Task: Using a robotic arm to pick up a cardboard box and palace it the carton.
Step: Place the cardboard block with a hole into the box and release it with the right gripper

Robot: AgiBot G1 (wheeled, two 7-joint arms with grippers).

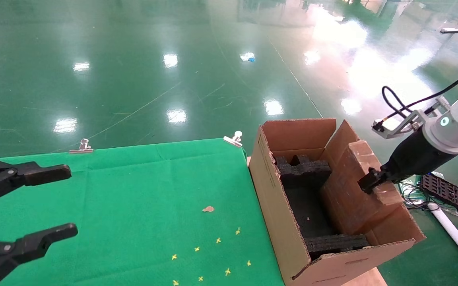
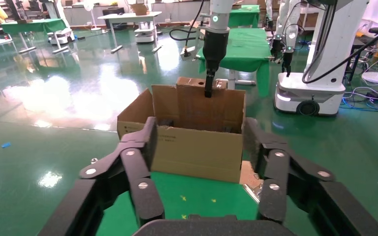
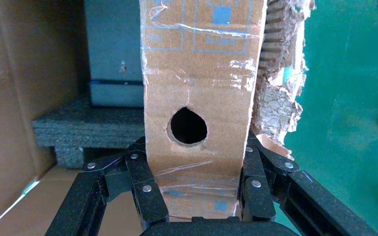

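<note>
Cardboard box (image 3: 197, 98) is clamped between right gripper (image 3: 197, 184) fingers (image 3: 140, 182), at carton's (image 1: 280, 222) 3 o'clock wall; left gripper (image 1: 50, 202) is about half open, empty.

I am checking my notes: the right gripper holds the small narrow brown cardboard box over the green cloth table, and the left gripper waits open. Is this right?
Not quite. The right gripper holds the small narrow brown cardboard box over the large brown corrugated carton with black foam, not over the green cloth table; the head view shows this. The left gripper does wait open.
</note>
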